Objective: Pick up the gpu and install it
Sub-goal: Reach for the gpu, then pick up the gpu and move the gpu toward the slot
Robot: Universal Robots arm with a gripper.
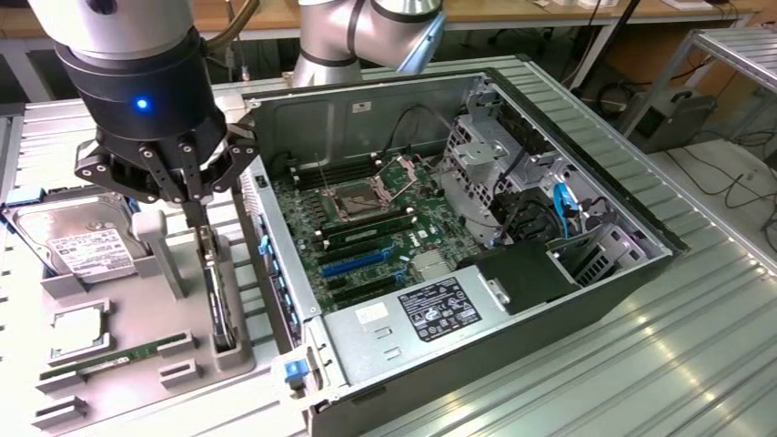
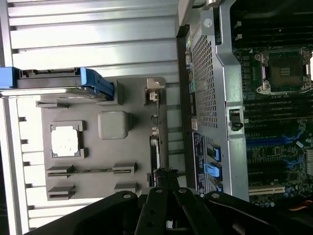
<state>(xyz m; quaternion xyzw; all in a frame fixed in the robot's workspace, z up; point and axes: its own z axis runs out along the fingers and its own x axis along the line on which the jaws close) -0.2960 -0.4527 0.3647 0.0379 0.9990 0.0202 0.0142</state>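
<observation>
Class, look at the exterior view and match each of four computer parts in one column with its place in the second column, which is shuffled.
Parts
1. gpu
2. hard drive
3. RAM stick
4. motherboard

Places
A. inside the open computer case
B. lying flat in a long slot of the grey tray
C. standing on edge in the tray, right under the gripper
D. at the exterior view's left end of the tray, white label up

Pairs: 1-C, 2-D, 3-B, 4-A

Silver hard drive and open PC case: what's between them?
Exterior view: the thin green GPU card on edge in the grey fixture tray, black gripper directly over it.
</observation>
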